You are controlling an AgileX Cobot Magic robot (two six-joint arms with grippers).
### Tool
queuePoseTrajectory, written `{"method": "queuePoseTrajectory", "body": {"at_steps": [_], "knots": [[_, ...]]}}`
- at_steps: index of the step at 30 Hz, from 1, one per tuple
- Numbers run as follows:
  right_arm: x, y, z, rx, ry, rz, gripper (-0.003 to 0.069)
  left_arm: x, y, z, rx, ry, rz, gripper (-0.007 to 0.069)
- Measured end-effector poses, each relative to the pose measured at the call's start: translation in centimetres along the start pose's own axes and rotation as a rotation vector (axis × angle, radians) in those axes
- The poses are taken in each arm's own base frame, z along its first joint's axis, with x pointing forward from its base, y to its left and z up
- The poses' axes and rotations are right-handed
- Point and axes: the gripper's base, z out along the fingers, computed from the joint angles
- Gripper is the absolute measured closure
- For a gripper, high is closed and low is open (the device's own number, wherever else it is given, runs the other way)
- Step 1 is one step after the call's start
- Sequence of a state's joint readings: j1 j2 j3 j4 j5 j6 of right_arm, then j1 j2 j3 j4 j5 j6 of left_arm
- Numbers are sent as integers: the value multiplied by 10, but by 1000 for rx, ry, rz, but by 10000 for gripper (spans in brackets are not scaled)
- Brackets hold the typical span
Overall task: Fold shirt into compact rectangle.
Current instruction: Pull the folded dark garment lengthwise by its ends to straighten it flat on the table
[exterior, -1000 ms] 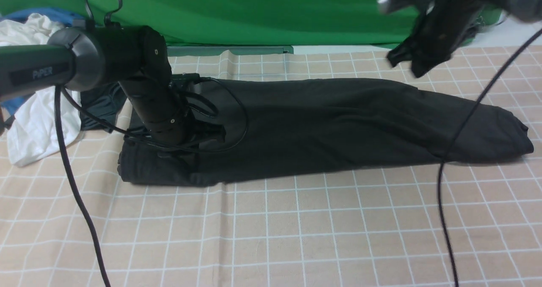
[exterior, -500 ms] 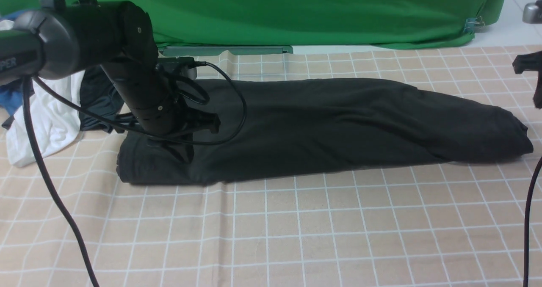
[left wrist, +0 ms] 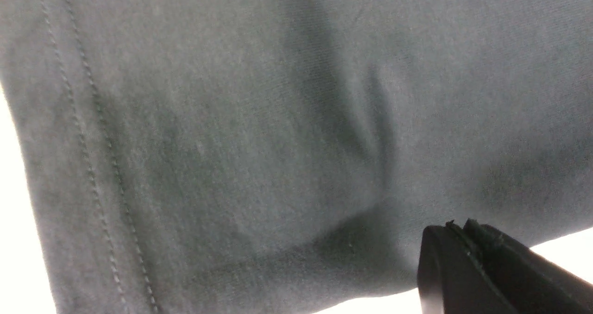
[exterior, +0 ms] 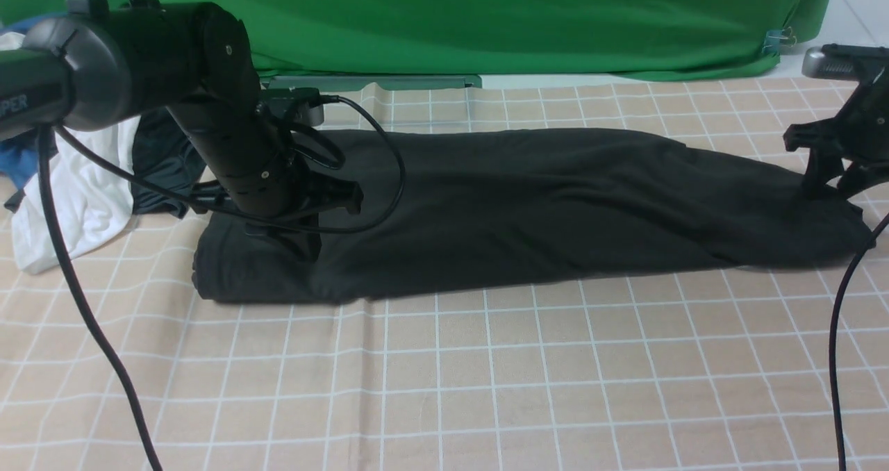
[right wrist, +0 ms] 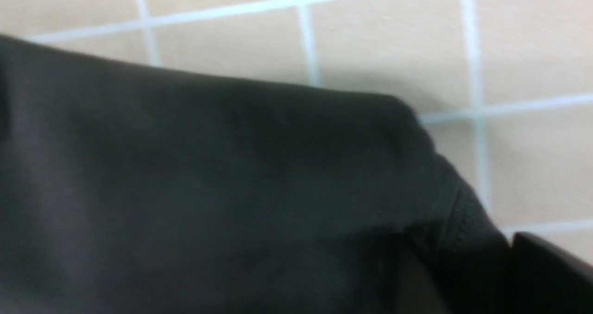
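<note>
The black shirt (exterior: 542, 207) lies folded into a long band across the checked cloth, from left to right. My left gripper (exterior: 302, 249) points down onto its left end, near the stitched hem (left wrist: 88, 119). Its jaws are shut (left wrist: 456, 226), with no cloth seen between them. My right gripper (exterior: 826, 186) stands open at the shirt's right end, fingers down on the fabric. In the right wrist view one finger (right wrist: 556, 277) sits beside the shirt's ribbed edge (right wrist: 463, 230), which lies between the jaws. No logo or label shows.
A white garment (exterior: 62, 207), a blue one (exterior: 14, 162) and a shinier dark one (exterior: 156, 172) are piled at the far left. A green backdrop (exterior: 486, 19) closes the rear. Arm cables (exterior: 69, 283) hang over the front of the cloth (exterior: 486, 374).
My right arm has swung down from high at the back right to the shirt's right end, and its jaws have opened. The left arm shifted slightly and stays shut on the left end.
</note>
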State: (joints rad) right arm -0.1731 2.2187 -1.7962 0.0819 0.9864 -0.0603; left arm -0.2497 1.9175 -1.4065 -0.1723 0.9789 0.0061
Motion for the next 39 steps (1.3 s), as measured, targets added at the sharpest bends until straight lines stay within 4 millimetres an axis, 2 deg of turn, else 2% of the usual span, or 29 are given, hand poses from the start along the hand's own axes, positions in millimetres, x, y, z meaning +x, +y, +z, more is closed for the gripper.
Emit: {"method": "queuePoseTrajectory", "body": {"at_steps": [2,4,14,22,24,26,28,30,31,32,35,39], "knots": [[-2,2,0,-17,-19,-20,526,0,0,0,0,-3,0,606],[-3,2,0,-19,-35,-38,581,0,0,0,0,-3,1,606],[-17,-14,-16,25,-112,-40,592,0,0,0,0,-4,3,606],[-17,-18,-16,60,-111,-53,578,0,0,0,0,-3,3,606],[-16,-21,-16,91,-105,-60,538,0,0,0,0,-3,5,606],[-16,-26,-17,138,-93,-43,452,0,0,0,0,-5,5,606],[-15,-31,-26,180,-70,5,284,0,-1,-6,-2,-21,7,606],[-14,-32,-37,193,-42,32,151,0,-1,-14,-3,-43,3,606],[-13,-32,-38,193,-37,35,137,0,-2,-15,-3,-46,4,606],[-11,-31,-49,193,-11,48,39,1,-3,-26,-1,-73,8,606],[-7,-28,-53,165,31,58,-14,4,-5,-43,3,-116,14,606],[-5,-27,-40,142,75,32,-28,8,-8,-62,7,-161,21,606]]}}
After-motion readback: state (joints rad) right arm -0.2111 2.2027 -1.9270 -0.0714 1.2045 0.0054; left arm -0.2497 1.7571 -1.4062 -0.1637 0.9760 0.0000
